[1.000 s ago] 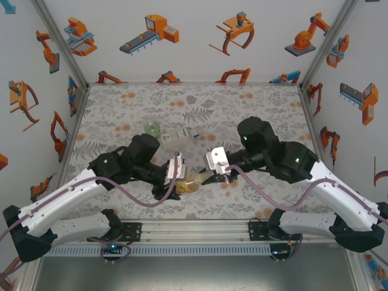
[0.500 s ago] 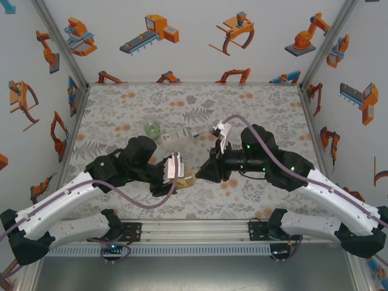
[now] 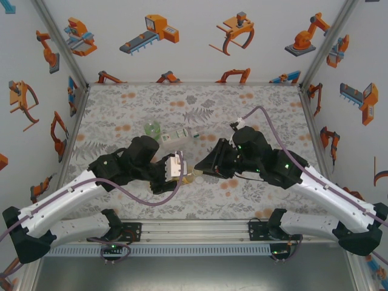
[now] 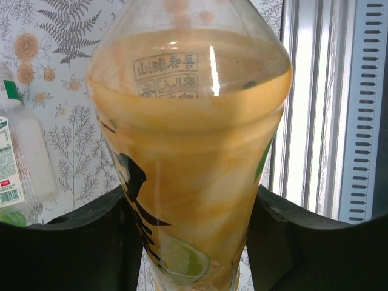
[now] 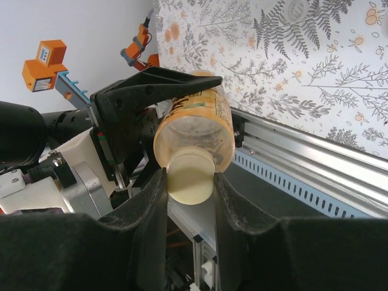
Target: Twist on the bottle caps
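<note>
– Right gripper [image 5: 190, 182]: you have its two fingers bracketing the pale cap [image 5: 188, 168], and both look to be touching it. I cannot tell whether they pinch it or merely rest against it.
– Noted. Other side?
– Left gripper [image 4: 194, 242] is clamped on the amber bottle [image 4: 188, 139]. It holds the bottle tilted, neck end up, off the table [image 3: 242, 109], with the neck pointed straight into the right gripper. The cap sits on that neck.
– Step?
– Judged: threading the cap onto this bottle. How far it is seated is not visible. Your next move calls for a firm pinch on the cap, then a wrist roll about the bottle's axis while the left holds fast. Watch for the bottle turning in its grip.
– The others?
– Clear bottle [image 4: 21, 157] lies just beyond the left gripper, to its left. Green bottle [image 3: 152, 128] is past that.
– Writing?
– Amber bottle: a boxed block of East Asian characters, seen through the liquid, not legible to me. A lime-slice picture [image 4: 185, 259] sits low, by the left fingers. The clear bottle's label carries a barcode [image 4: 8, 195]; its digits are unreadable.
</note>
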